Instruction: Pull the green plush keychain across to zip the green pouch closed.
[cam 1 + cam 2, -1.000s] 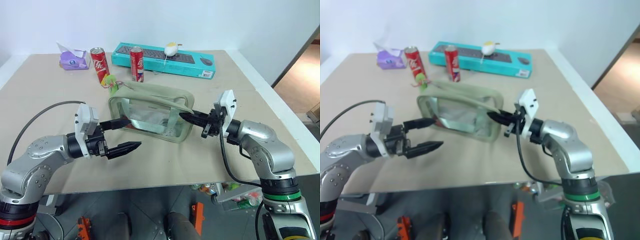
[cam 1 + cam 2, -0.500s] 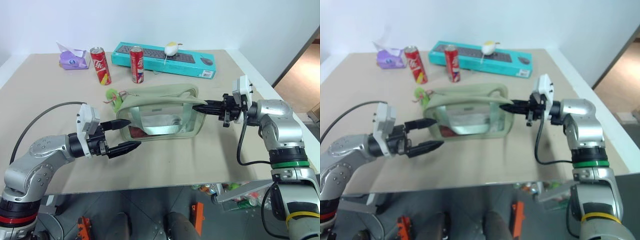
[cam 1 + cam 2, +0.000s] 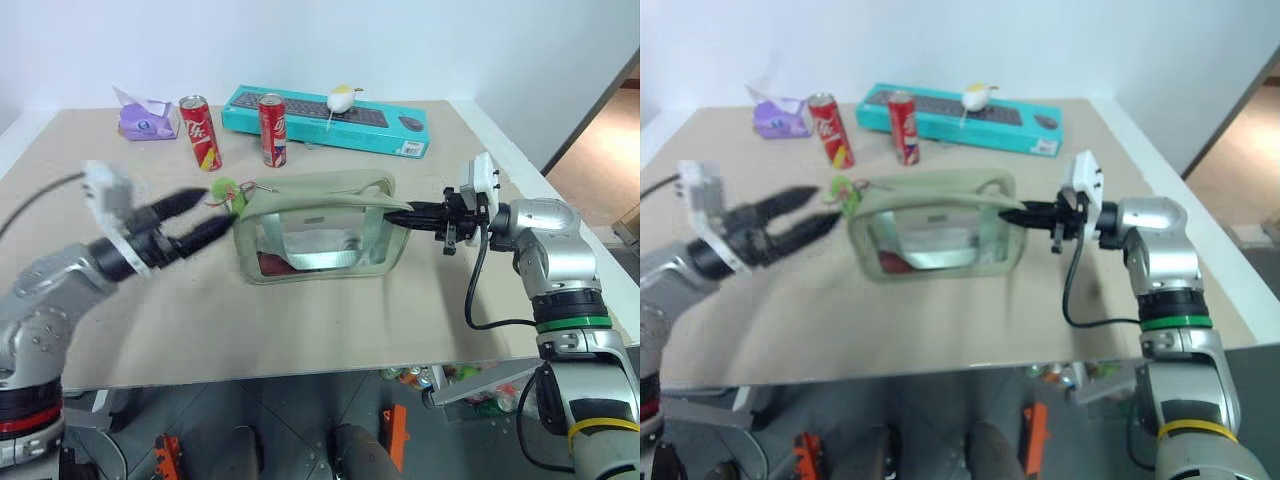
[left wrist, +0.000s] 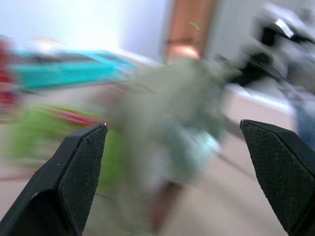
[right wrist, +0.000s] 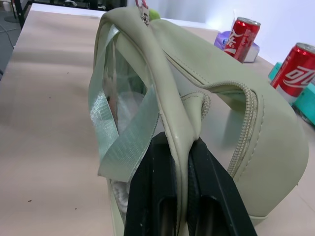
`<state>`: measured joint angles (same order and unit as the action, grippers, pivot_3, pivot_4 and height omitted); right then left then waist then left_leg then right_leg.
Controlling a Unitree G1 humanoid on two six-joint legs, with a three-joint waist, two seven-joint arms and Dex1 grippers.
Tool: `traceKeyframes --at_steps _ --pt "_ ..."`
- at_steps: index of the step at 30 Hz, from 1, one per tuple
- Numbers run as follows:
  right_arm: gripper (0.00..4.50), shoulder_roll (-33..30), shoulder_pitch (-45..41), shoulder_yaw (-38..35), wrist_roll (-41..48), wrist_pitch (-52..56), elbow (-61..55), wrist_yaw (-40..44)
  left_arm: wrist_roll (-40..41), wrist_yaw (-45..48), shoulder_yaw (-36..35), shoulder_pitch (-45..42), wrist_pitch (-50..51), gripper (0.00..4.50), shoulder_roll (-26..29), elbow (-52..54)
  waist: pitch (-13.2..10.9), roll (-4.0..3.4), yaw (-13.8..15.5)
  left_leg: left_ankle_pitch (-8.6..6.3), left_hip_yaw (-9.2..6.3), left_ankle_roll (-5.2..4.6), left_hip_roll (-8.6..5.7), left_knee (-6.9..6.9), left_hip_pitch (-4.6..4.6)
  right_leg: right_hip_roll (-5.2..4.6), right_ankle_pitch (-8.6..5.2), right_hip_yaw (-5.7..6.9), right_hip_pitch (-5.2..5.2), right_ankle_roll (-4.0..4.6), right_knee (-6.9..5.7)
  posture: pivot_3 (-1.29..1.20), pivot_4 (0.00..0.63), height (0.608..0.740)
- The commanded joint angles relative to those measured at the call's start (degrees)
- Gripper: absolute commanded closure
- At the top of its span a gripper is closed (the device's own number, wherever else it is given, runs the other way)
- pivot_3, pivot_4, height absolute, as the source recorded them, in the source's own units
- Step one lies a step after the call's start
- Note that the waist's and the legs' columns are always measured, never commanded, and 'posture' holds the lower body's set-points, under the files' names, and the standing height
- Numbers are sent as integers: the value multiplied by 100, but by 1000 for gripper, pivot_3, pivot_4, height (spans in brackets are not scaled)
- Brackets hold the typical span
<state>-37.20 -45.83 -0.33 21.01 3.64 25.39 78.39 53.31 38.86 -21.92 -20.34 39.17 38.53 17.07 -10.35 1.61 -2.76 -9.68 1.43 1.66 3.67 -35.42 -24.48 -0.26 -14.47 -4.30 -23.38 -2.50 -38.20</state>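
The right gripper (image 3: 408,214) is clamped on the right end of the green pouch (image 3: 318,229), its two black fingers (image 5: 147,196) pressed together on a fold of the fabric edge, the arm reaching in level from the table's right side. The left gripper (image 3: 195,216) has its fingers spread wide with nothing between them, its tips just beside the green plush keychain (image 3: 225,190), which sits at the pouch's upper left corner; whether a tip touches it cannot be told through the blur. The pouch stands upright near the middle of the table (image 3: 330,320), clear window facing the robot, its top zipper gaping along the upper edge. In front of the pouch the tabletop is bare up to the near edge, and bare surface also lies to its left under the left arm. Behind it, well apart, stand two red cans (image 3: 201,132), with a teal box (image 3: 330,118) along the far edge carrying a white-and-yellow plush toy (image 3: 342,99), and a purple item (image 3: 146,121) near the far left corner.
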Motion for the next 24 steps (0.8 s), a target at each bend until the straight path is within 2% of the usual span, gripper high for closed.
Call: traceKeyframes --at_steps 1,5,8,12,18,24 --pt "4476 -47 -5 -76 -1 -43 -302 -21 -360 -40 -84 -123 -287 0 147 -262 0 0 0 0 2 0 0 0 0 0 0 -1 0 0 0 0 150 740" --pt "4476 -47 27 -77 -12 -37 -378 -68 -1188 14 189 -391 -946 0 119 -942 0 0 3 0 1 0 0 3 0 4 0 -1 -2 5 0 0 150 740" --pt "4476 -51 37 -72 -29 -41 -417 -134 -1643 573 624 -771 -1405 0 106 -1710 0 0 12 1 1 3 0 2 0 4 1 1 -2 4 0 0 150 740" --pt "4476 -77 69 -80 -43 -48 -471 -181 -1958 1383 922 -1249 -1878 0 117 -2801 0 0 -1 2 6 5 0 0 0 3 4 -1 -3 2 0 0 150 740" --pt "4476 -144 98 -98 -81 -44 -506 -214 -2157 2355 1181 -1984 -2027 0 125 -4142 0 0 9 1 1 4 0 5 -11 5 2 2 -13 13 -2 0 150 740" --pt "4476 -236 170 -127 -100 -9 -581 -255 -2451 2962 1330 -2773 -2302 0 -50 -5211 0 0 13 1 2 4 -1 2 -15 4 1 1 -12 9 -1 0 150 740"
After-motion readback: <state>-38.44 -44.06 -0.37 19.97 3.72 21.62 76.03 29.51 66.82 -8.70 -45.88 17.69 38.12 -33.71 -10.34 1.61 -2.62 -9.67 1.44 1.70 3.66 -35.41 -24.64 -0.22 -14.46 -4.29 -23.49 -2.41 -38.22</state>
